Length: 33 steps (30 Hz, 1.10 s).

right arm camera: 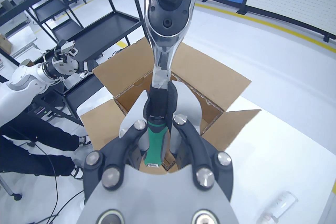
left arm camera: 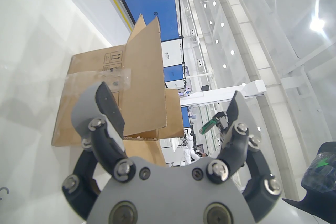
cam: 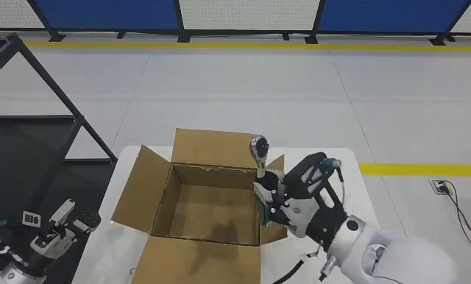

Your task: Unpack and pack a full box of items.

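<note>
One ratchet [right arm camera: 170, 12], clamped at its green-and-black handle by the fingers [right arm camera: 172, 97] of the right gripper [right arm camera: 160, 104]. Its long axis stands upright across them, chrome head at the top, up over the right wall of the open box [cam: 213, 175] on the counter [right arm camera: 275, 156]. One left gripper [left arm camera: 170, 104], its fingers spread wide on nothing, sits well apart beyond the box's left flap, so the right arm is by far the nearer. Judged from this, laying the ratchet in the box means shifting it leftward and tipping that axis flat.
</note>
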Each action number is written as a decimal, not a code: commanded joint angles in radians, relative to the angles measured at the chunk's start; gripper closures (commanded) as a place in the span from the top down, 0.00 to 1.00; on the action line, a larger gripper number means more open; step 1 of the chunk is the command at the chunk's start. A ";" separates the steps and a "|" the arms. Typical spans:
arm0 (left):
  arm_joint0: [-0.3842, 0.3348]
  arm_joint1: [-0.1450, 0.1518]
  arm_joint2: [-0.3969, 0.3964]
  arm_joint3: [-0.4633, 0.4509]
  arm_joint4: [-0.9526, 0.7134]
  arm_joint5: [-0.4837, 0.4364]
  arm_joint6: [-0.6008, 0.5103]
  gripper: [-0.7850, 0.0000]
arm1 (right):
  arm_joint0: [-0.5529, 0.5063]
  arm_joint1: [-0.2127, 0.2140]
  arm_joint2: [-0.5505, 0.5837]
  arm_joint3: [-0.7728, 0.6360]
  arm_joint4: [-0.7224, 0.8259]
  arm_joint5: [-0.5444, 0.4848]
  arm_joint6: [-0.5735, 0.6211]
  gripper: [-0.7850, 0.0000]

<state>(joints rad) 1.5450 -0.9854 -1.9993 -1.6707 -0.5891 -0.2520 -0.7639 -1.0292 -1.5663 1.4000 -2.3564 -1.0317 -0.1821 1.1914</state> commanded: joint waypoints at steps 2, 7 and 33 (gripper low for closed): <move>0.000 0.000 0.000 0.000 0.000 0.000 0.000 1.00 | -0.024 0.009 0.081 0.006 -0.008 0.015 -0.019 0.00; 0.000 0.000 0.000 0.000 0.000 0.000 0.000 1.00 | -0.100 0.024 0.202 0.006 -0.020 0.055 -0.004 0.00; 0.000 0.000 0.000 0.000 0.000 0.000 0.000 1.00 | -0.110 0.083 0.242 0.614 -0.230 0.159 0.083 0.00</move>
<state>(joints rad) 1.5450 -0.9854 -1.9993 -1.6707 -0.5891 -0.2520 -0.7639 -1.1477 -1.4853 1.6430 -1.7672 -1.2605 -0.0240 1.2775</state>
